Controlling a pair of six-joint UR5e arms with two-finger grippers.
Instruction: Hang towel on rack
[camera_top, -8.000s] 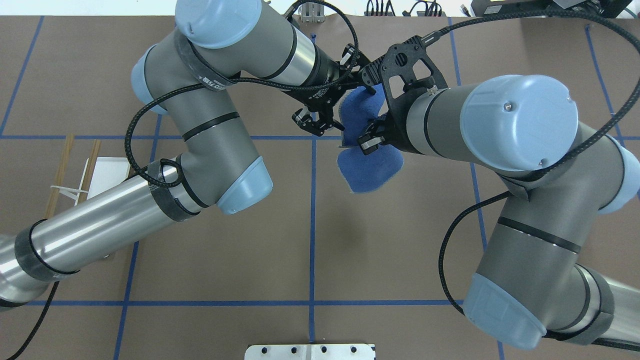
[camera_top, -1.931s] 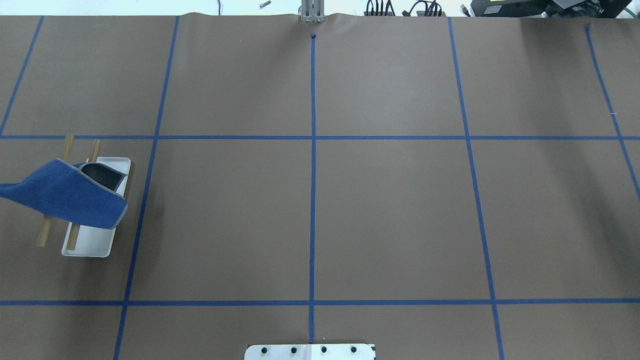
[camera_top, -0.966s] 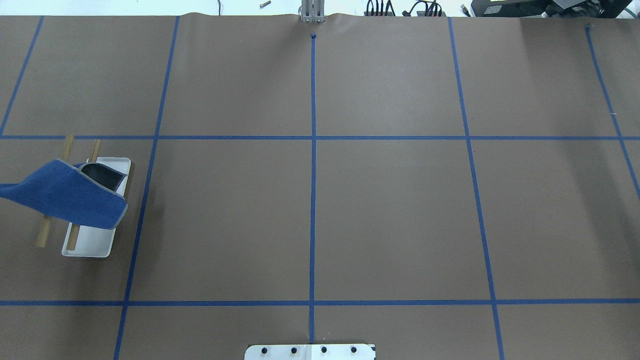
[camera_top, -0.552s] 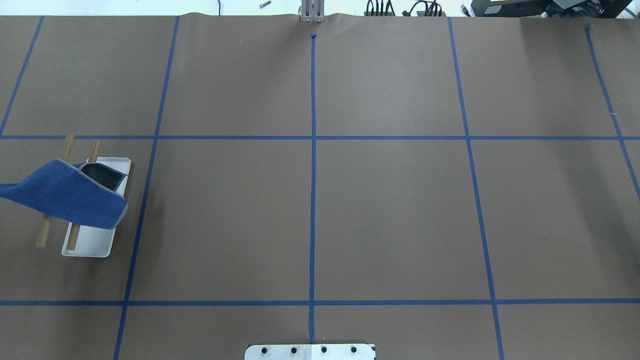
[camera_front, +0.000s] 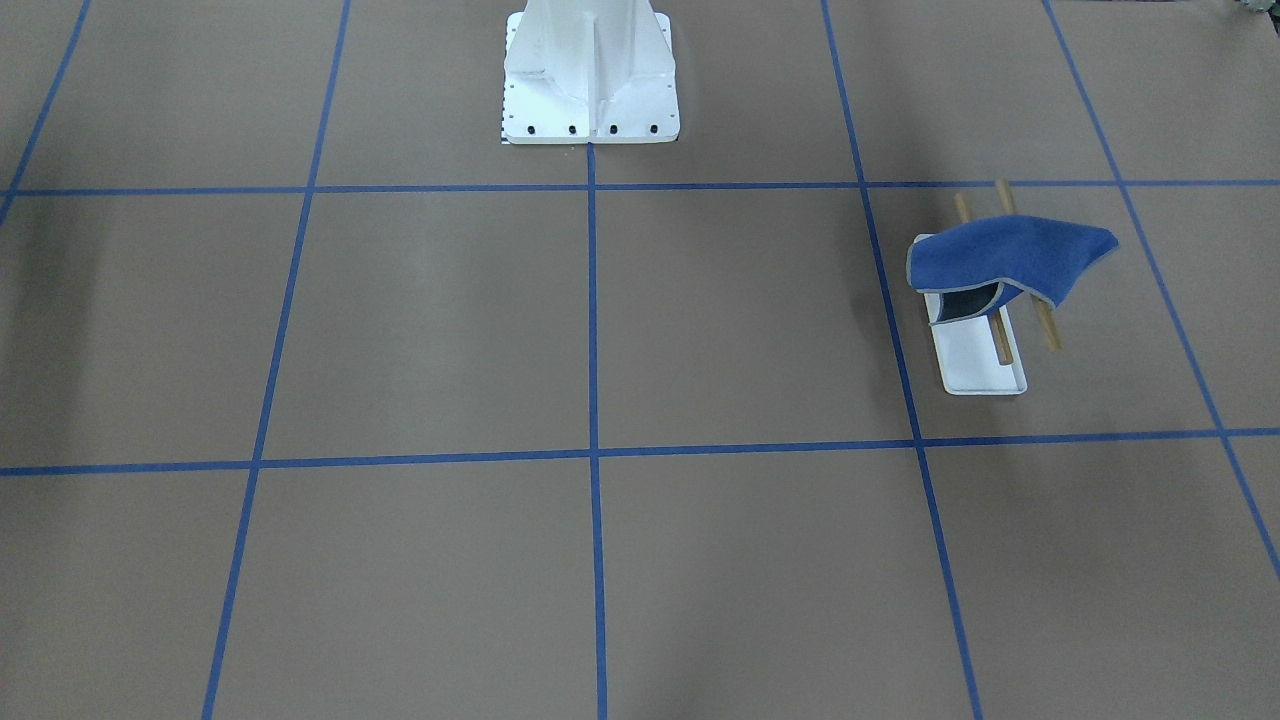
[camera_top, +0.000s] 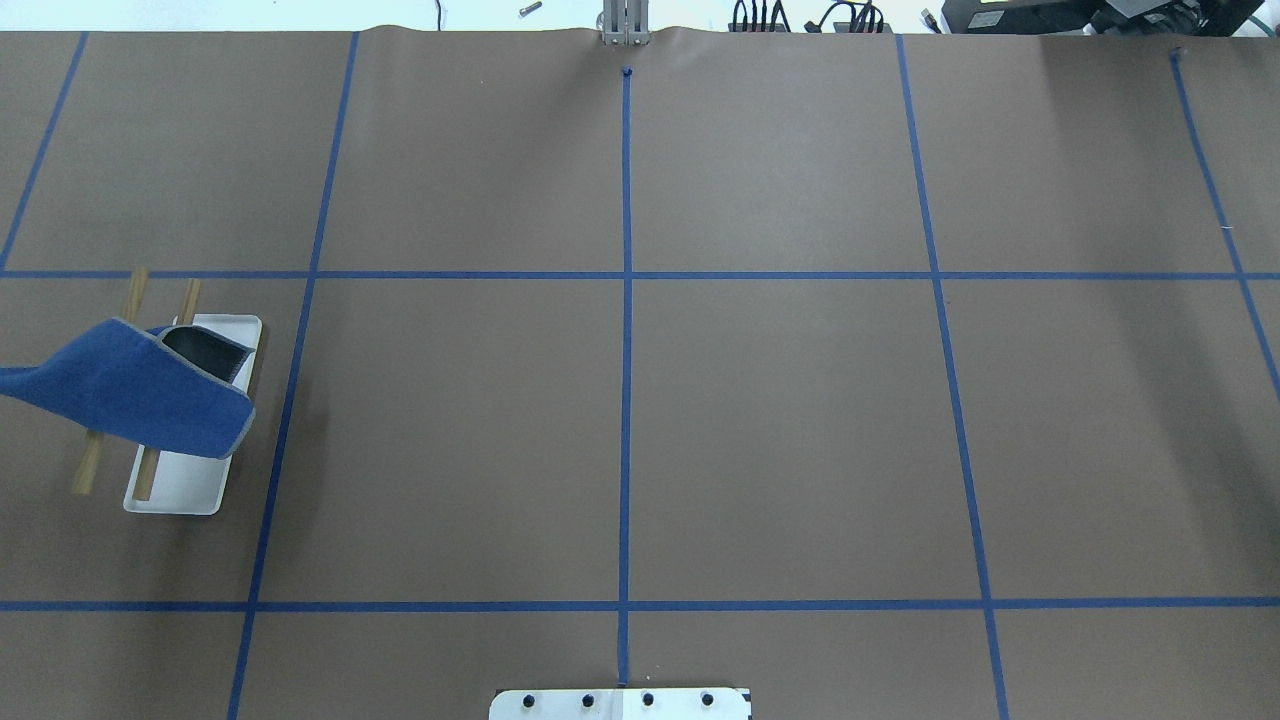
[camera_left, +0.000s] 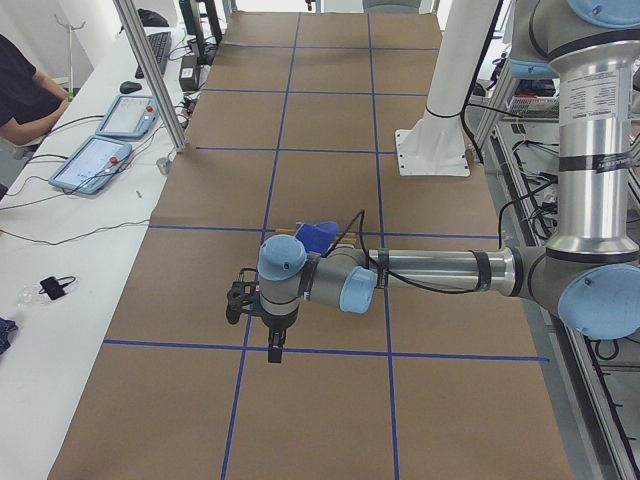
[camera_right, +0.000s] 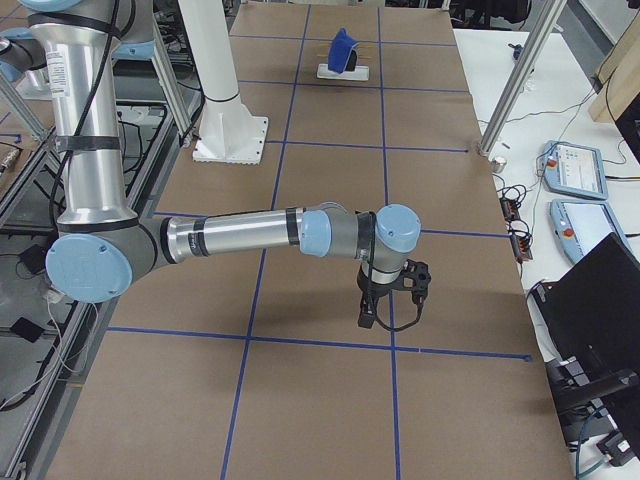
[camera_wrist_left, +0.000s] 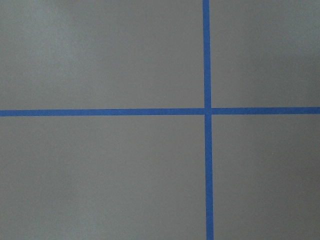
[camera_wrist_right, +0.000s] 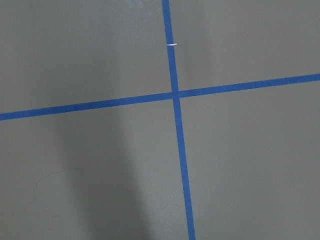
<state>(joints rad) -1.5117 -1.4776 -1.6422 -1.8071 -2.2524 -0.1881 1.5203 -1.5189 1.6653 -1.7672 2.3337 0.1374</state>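
The towel (camera_front: 1000, 258) lies draped across both rods (camera_front: 1046, 325) of the rack (camera_front: 978, 368), on the robot's left of the worktop (camera_top: 780, 430). The left claw (camera_left: 273, 345) and right claw (camera_right: 371, 314) hang well apart from it. I cannot tell whether either is released or clenched.

Shows the royal-blue towel (camera_top: 130, 395) draped across both tan rods of the rack (camera_top: 185, 488), one grey-edged corner curled back to bare a dark underside. Finds the rack standing on its white tray base, rod ends jutting past the cloth at both ends.
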